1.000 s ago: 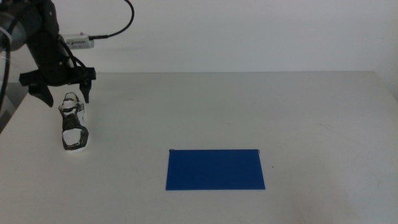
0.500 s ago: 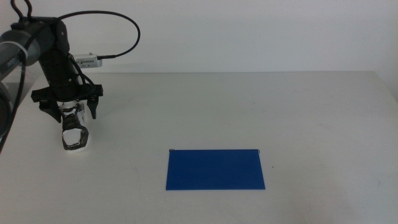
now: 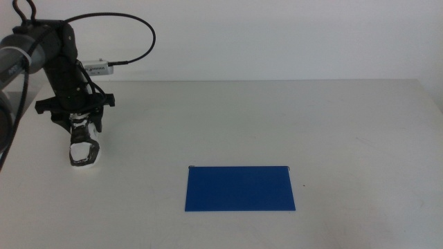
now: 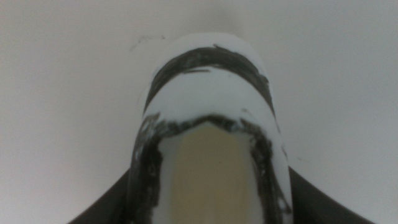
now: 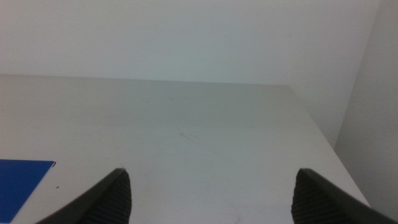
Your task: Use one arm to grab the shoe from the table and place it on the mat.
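Note:
The white shoe (image 3: 83, 146) with black trim lies on the table (image 3: 277, 117) at the far left, toe toward the camera. My left gripper (image 3: 79, 124) is down over its heel end, jaws pressed against both sides of the shoe. In the left wrist view the shoe (image 4: 208, 99) fills the space between the jaws of the left gripper (image 4: 208, 186). The blue mat (image 3: 239, 188) lies flat at front centre, well right of the shoe. My right gripper (image 5: 211, 186) is open and empty, out of the middle view; its view shows a corner of the mat (image 5: 18, 180).
A black cable (image 3: 135, 31) loops above the left arm. The table's left edge runs close to the shoe. A white wall stands behind the table.
The left gripper came down over the shoe's heel, and its jaws have closed in from a wide spread onto the shoe's sides. The shoe has not moved.

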